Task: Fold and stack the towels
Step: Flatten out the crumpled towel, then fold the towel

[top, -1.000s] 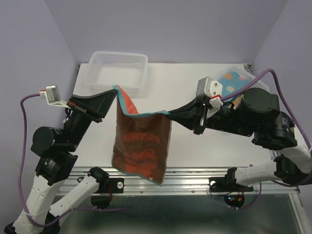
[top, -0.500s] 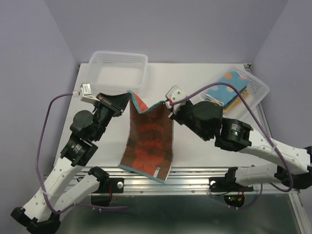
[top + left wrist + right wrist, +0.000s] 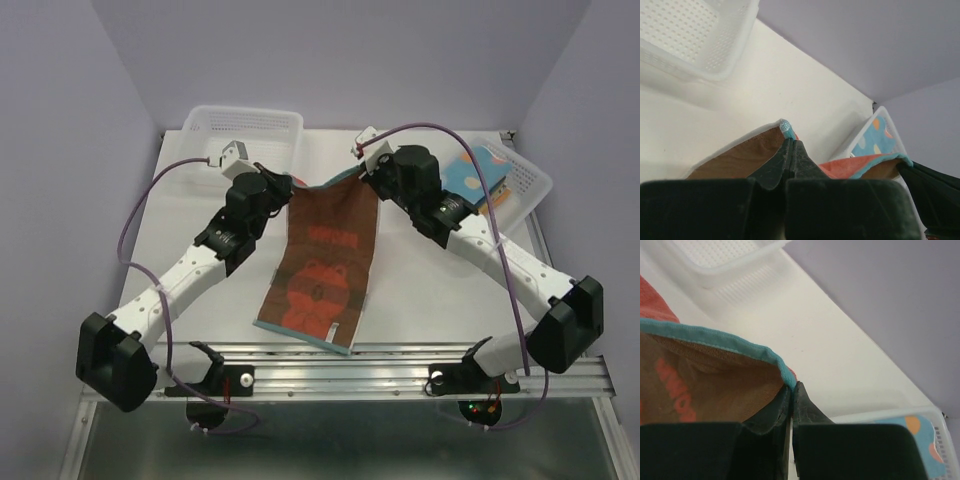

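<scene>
A red-orange towel [image 3: 325,260] with teal trim and a brown printed underside is stretched from the table's far middle down to the front edge. My left gripper [image 3: 283,186] is shut on its far left corner [image 3: 786,127]. My right gripper [image 3: 368,172] is shut on its far right corner [image 3: 788,376]. The towel's near end rests on the table by the front rail. A light blue dotted towel [image 3: 478,170] lies in the right basket and also shows in the left wrist view [image 3: 875,142].
A white lattice basket [image 3: 243,132] stands at the back left, just behind my left gripper. A second white basket [image 3: 530,180] stands at the back right with towels in it. The metal rail [image 3: 400,355] runs along the front edge.
Both grippers have carried the towel's held corners away from the front, toward the back of the table. The towel now lies stretched out longer and flatter.
</scene>
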Robot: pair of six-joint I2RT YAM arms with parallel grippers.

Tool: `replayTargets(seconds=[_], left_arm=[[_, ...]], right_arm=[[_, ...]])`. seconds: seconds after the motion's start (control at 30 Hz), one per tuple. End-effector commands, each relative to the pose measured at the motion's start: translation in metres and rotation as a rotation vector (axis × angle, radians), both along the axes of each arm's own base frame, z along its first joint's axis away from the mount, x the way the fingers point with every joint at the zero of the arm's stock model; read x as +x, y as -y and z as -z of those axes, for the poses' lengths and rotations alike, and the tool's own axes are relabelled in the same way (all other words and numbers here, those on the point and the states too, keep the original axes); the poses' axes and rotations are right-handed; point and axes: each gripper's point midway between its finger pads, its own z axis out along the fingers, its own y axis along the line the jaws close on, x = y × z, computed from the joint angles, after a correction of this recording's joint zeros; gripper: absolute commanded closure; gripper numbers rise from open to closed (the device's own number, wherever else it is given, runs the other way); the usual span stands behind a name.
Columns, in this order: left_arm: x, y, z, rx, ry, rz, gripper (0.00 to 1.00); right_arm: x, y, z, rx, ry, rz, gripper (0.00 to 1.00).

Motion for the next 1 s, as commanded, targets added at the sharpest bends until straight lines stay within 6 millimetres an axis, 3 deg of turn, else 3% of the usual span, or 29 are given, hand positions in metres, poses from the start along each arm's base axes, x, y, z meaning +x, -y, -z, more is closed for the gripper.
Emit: replayTargets(seconds=[0.0, 0.03, 0.07, 0.1, 0.17, 0.2, 0.23, 0.33, 0.6, 0.63, 0.77, 0.87, 0.97], left_arm=[[0.04, 0.005, -0.035, 0.003, 0.104, -0.05, 1.0], [0.048, 0.008, -0.043, 0.004, 0.115, -0.048, 1.0], [0.055, 0.011, -0.041, 0.009, 0.109, -0.046, 1.0], [0.068, 0.013, -0.026, 0.025, 0.077, -0.048, 1.0], [0.083, 0.016, -0.031, 0.018, 0.085, -0.046, 1.0], [0.093, 0.02, -0.019, 0.027, 0.061, -0.038, 1.0], [0.101, 0.018, -0.027, 0.018, 0.077, -0.04, 1.0], [0.122, 0.023, -0.026, 0.023, 0.087, -0.034, 1.0], [0.155, 0.034, -0.014, 0.021, 0.068, 0.012, 1.0], [0.156, 0.034, -0.013, 0.019, 0.066, 0.019, 1.0], [0.151, 0.031, -0.003, 0.02, 0.043, 0.019, 1.0], [0.139, 0.027, 0.001, 0.017, 0.03, 0.025, 1.0], [0.124, 0.028, 0.021, 0.01, -0.014, 0.052, 1.0]], right_arm=[[0.035, 0.004, -0.014, 0.022, 0.071, -0.07, 0.99], [0.042, 0.002, -0.008, 0.014, 0.06, -0.087, 0.99], [0.052, 0.011, -0.002, -0.002, 0.056, -0.069, 0.99], [0.057, 0.011, -0.001, -0.015, 0.064, -0.086, 0.99], [0.074, 0.02, 0.009, -0.035, 0.051, -0.085, 0.99], [0.08, 0.024, 0.01, -0.051, 0.061, -0.09, 0.99], [0.088, 0.028, 0.011, -0.056, 0.06, -0.084, 0.99], [0.108, 0.033, 0.017, -0.061, 0.045, -0.121, 0.99], [0.144, 0.037, 0.035, -0.11, -0.002, -0.14, 0.99], [0.145, 0.037, 0.03, -0.108, 0.002, -0.14, 0.99], [0.128, 0.031, 0.042, -0.092, -0.045, -0.199, 0.99], [0.099, 0.025, 0.054, -0.061, -0.111, -0.272, 0.99], [0.073, 0.017, 0.069, -0.03, -0.19, -0.347, 0.99]])
